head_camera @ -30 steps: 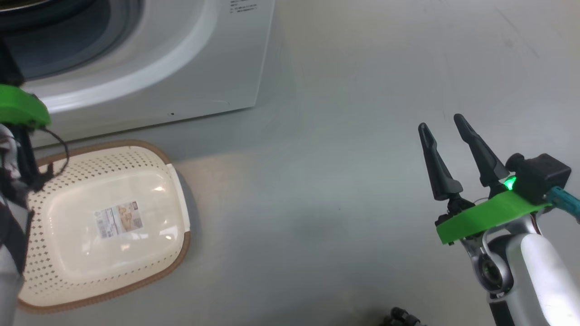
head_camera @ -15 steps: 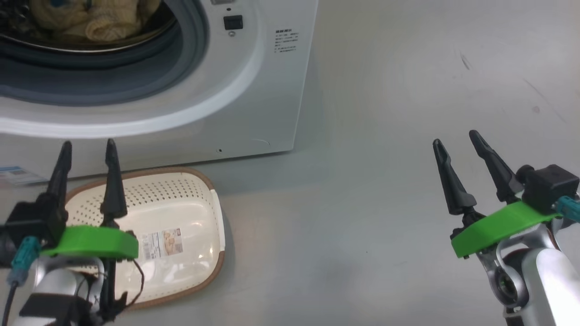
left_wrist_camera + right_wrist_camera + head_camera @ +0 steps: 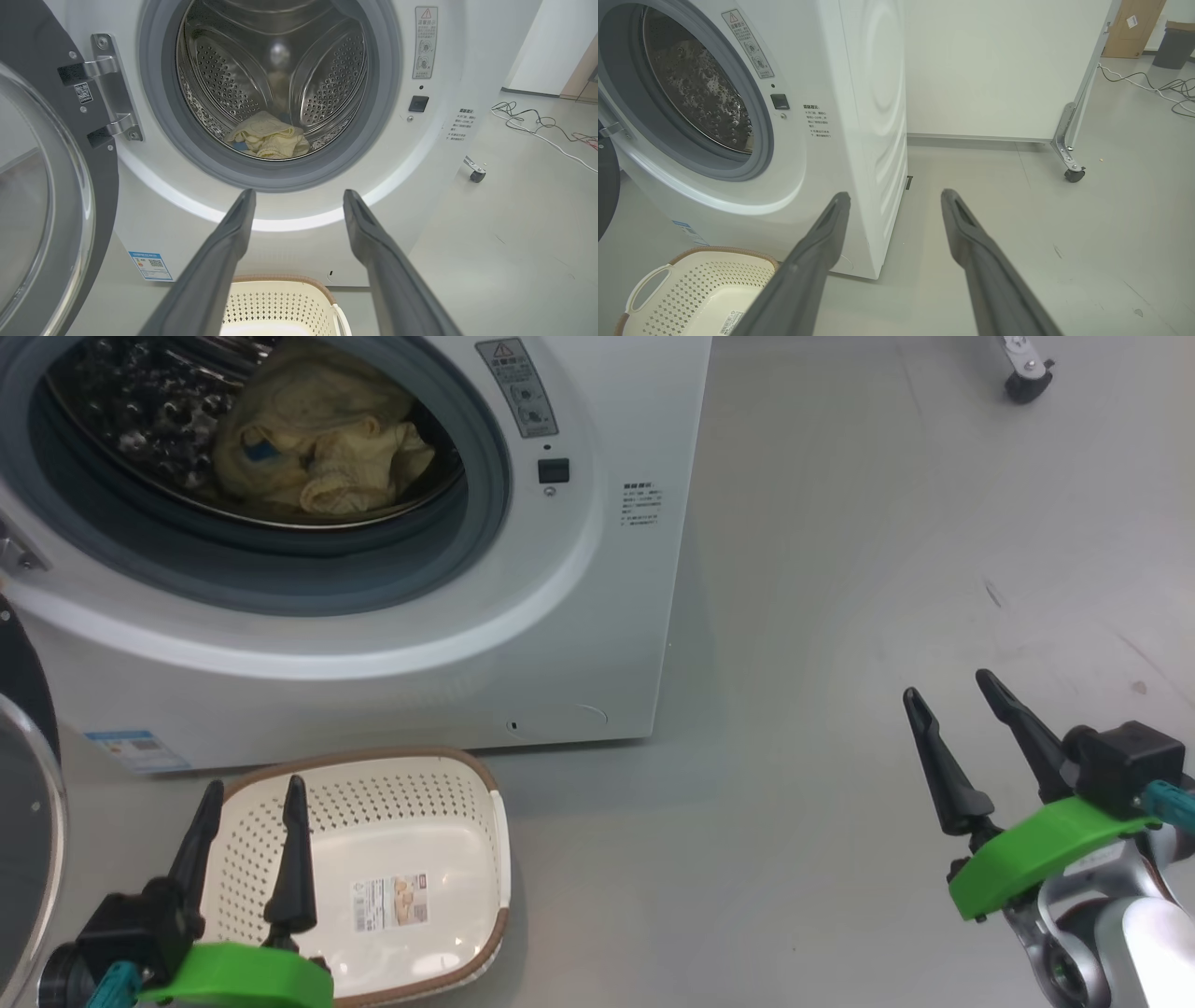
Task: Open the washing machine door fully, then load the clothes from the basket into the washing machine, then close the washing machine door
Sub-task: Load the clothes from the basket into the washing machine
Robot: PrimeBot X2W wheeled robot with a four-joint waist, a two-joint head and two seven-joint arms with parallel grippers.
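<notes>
- Logging the load first: the pale yellow soft clothes with a blue patch lie heaped low in the perforated steel drum, behind the grey door gasket. Nothing hangs over the lip as far as I can see.
- Large white front-loading washing machine: mouth wide open towards the rig.
- Small cream perforated plastic basket with brown rim: on the grey floor just in front of the machine, holding nothing but its bottom sticker. I judge the loading done.
- Round washing machine door, black rim and clear glass bowl: swung out to my left on its metal hinge, well apart from the opening.
- Left gripper: two dark fingers spread with nothing between them, hovering over the basket's near end.
- Right gripper: fingers likewise spread and bare, well off to the right above the floor.
- Step in hand, by my reckoning: closing the door. I would take the left arm round behind the outer rim and push on the rim rather than the glass. I would follow the hinge's arc and press until the latch side seats against the gasket, minding the basket below.
</notes>
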